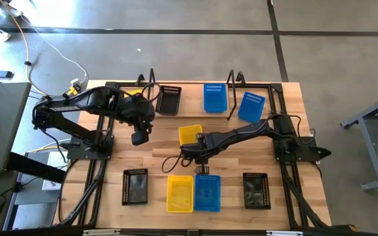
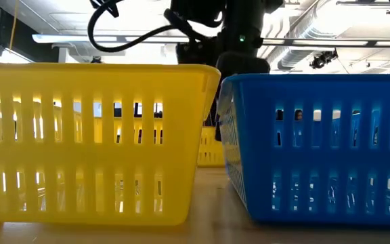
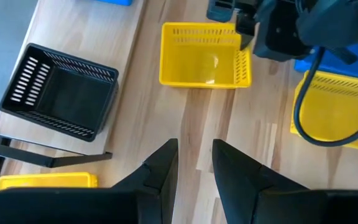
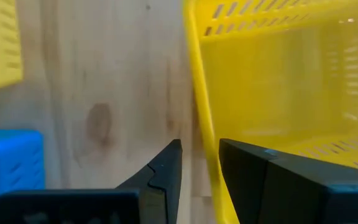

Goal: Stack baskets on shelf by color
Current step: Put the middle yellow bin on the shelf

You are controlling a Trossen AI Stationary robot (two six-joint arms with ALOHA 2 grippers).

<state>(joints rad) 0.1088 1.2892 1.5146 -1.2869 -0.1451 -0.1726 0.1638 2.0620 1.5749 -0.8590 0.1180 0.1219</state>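
My right gripper [image 1: 199, 153] is part open around the wall of a yellow basket [image 1: 189, 134] in the table's middle; the basket also shows in the left wrist view [image 3: 201, 56]. My left gripper [image 1: 138, 137] hangs part open and empty above bare wood left of it. On the shelf [image 1: 192, 98] at the far side stand a black basket [image 1: 169, 99] and a blue one [image 1: 215, 97]; left of the shelf lies a yellow one [image 3: 45, 180], which my left arm half hides. Another blue basket [image 1: 251, 107] lies right of the shelf. Near the front edge lie black [image 1: 135, 186], yellow [image 1: 180, 193], blue [image 1: 207, 192] and black [image 1: 256, 190] baskets. My right gripper has the yellow basket's near wall [image 4: 199, 118], by its right corner, between its two fingers, one finger inside the basket and one outside. The fingers come slanting down from the table's right. The basket sits upright and seems to rest on the table.
Two black wire brackets [image 1: 151, 78] [image 1: 231, 82] frame the shelf. The near yellow basket [image 2: 87, 142] and blue basket [image 2: 317, 146] stand side by side close to the front edge. There is bare wood between the front row and the table's middle.
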